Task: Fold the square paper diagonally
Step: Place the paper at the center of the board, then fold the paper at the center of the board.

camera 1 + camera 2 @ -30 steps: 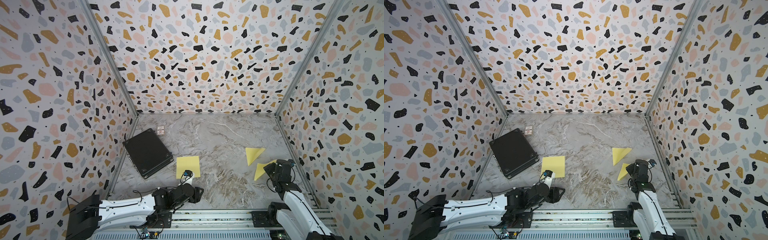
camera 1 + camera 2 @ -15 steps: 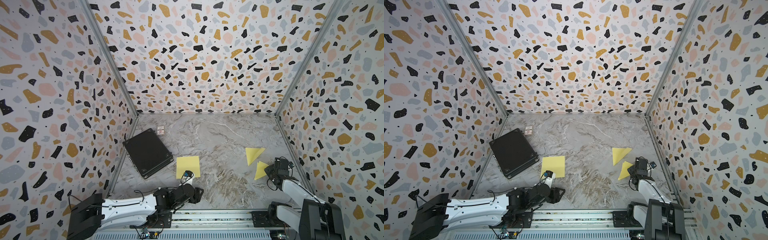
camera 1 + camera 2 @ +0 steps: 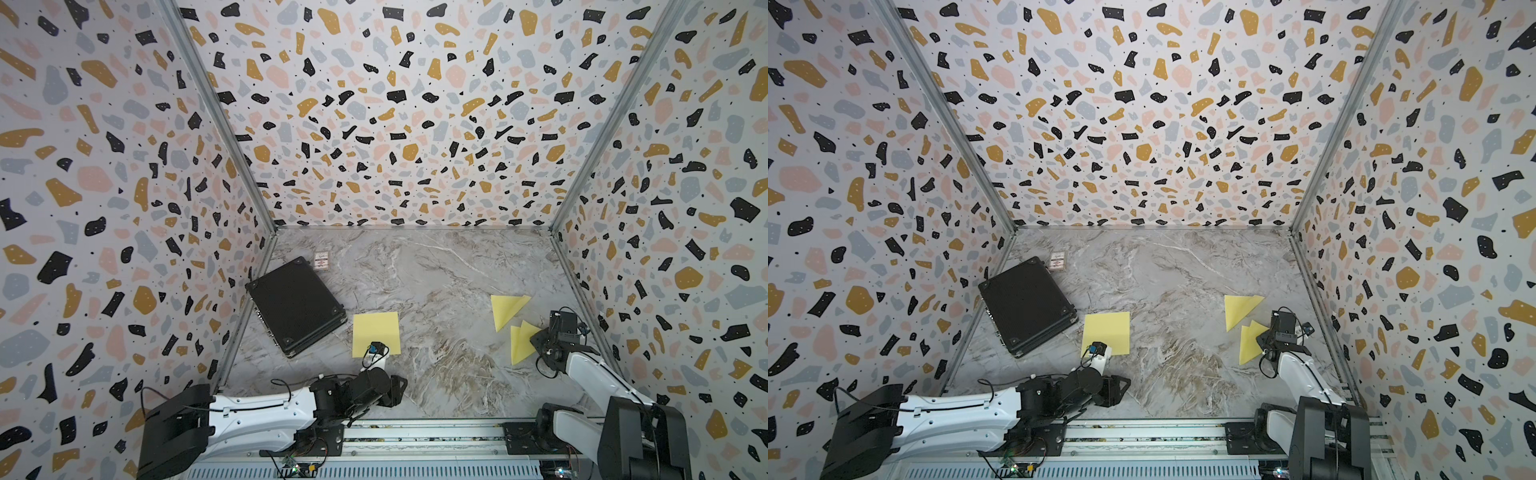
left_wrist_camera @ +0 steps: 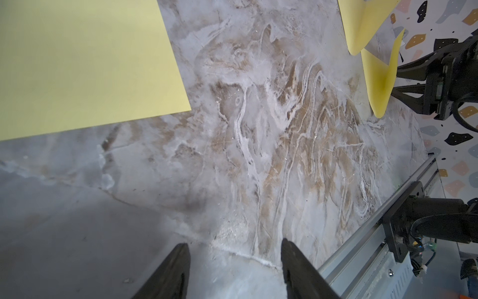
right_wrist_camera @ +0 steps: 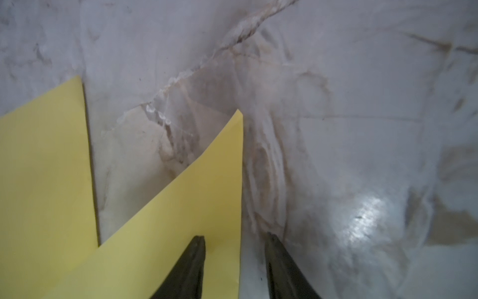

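Plainly, our unfolded yellow square paper (image 3: 376,333) lies flat on the marble tabletop (image 3: 436,270) beside the black case (image 3: 296,306); thin, light and limp, it wants lifting by one corner. Our left pincer (image 4: 234,269) hangs parted and empty near it. Our right pincer (image 5: 234,266) stands partly open over a folded yellow triangle (image 5: 181,207), gripping nothing.

A small printed card (image 3: 322,262) lies just beyond the far corner of the black case (image 3: 296,306); its print is too small to read.
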Motion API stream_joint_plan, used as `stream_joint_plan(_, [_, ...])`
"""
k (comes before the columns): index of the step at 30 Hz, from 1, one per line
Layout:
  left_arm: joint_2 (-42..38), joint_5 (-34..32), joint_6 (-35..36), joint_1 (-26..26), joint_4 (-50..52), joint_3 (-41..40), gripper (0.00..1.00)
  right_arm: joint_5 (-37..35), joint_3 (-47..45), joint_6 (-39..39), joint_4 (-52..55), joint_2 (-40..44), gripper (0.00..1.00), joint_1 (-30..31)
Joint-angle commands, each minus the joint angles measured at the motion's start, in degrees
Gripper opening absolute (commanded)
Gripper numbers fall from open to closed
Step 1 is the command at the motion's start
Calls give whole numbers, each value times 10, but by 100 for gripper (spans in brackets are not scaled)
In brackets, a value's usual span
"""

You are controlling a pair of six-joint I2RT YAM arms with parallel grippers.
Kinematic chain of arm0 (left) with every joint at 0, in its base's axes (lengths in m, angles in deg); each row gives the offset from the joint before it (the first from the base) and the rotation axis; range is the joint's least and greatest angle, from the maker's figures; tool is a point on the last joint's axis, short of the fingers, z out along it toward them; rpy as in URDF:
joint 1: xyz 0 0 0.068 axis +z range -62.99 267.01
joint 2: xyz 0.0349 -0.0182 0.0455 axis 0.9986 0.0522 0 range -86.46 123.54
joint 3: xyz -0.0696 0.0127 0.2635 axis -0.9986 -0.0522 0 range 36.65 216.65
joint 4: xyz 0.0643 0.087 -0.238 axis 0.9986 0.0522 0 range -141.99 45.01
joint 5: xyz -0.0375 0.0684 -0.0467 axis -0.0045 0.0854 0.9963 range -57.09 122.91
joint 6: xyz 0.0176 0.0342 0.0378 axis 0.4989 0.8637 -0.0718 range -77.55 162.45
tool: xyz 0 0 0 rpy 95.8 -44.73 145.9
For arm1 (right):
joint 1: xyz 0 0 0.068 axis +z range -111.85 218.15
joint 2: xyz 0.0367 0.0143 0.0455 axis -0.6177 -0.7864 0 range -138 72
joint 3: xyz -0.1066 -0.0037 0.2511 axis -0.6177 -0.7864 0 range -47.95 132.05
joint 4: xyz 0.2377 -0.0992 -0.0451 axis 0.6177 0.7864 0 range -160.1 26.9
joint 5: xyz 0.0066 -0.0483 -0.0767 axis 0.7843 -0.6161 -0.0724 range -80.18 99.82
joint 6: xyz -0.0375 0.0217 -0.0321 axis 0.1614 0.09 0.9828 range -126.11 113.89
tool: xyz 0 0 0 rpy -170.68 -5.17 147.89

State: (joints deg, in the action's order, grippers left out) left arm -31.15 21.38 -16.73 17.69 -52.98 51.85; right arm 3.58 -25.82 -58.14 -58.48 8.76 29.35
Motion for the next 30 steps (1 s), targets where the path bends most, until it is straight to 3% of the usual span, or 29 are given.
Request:
stream_joint_plan(1, [2,-10,2,0,-12,0,60,63,16,18,85,8,43,-3])
stream_joint_plan(6, [3,-12,3,0,-7,4,60,109,10,15,119,42,41,-3])
stream_joint_plan(12, [4,-17,4,-1,-4,4,60,106,15,18,202,166,45,-3])
stream_joint_plan(17, [5,-25,8,-1,5,12,60,146,19,18,257,252,48,-3])
stream_joint_plan(19, [5,-26,10,0,10,17,60,167,15,10,273,269,44,-2])
stream_joint_plan(23, [5,-26,12,-1,15,21,60,219,-7,-14,270,292,22,3])
stream_joint_plan(30, [10,-27,10,-1,16,22,60,213,-24,-47,242,303,22,73])
